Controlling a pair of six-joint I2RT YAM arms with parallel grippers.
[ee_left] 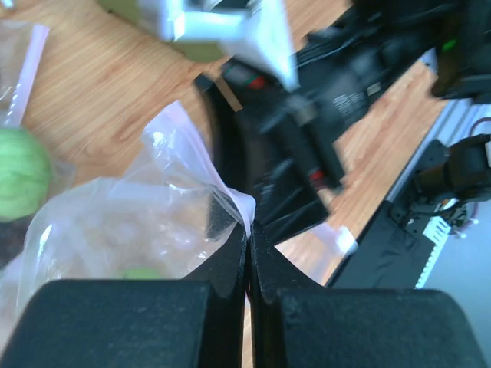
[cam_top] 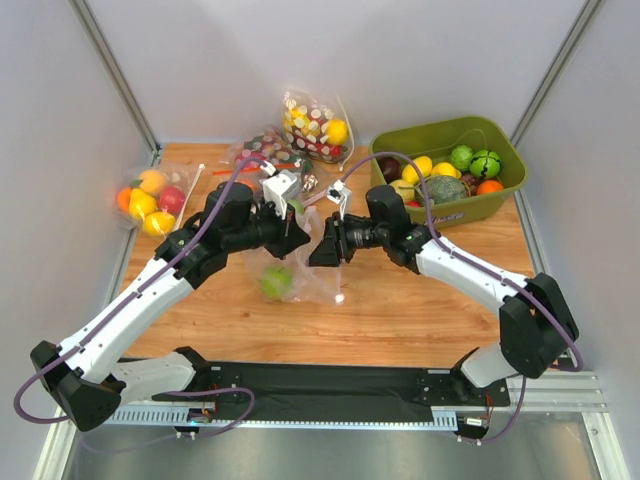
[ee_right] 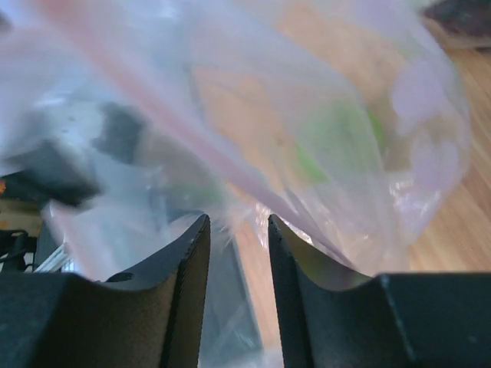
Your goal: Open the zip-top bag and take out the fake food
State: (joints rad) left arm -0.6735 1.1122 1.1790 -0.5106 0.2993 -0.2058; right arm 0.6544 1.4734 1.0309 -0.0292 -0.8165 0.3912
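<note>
**Zip-top bag [cam_top: 305,280] hangs between both grippers amid other fruit bags**

Seen from above with the table's middle as the dial's centre, a green bin [cam_top: 470,208] of mixed fake fruit and vegetables sits at 2 o'clock. A polka-dotted bag [cam_top: 312,125] stands at 12, against the back wall. A bag with a red strip [cam_top: 262,155] lies at 11, just behind the left arm's wrist, and a clear bag of red, yellow and orange fruit [cam_top: 148,197] lies at 9 to 10. None of these lies between the grippers.

The zip-top bag is at the centre, its top edge lifted and its body sagging toward 6 o'clock. A green fruit [cam_top: 276,281] sits low inside it.

The left gripper [ee_left: 247,230] is at the bag's 10 o'clock corner, its jaws pressed together on a fold of the film. The right gripper [ee_right: 238,222] faces it from 2 o'clock. Its jaws stand a narrow gap apart with the film between them, not clamped.

The wooden table [cam_top: 400,310] is walled in by pale grey panels [cam_top: 300,60].
</note>
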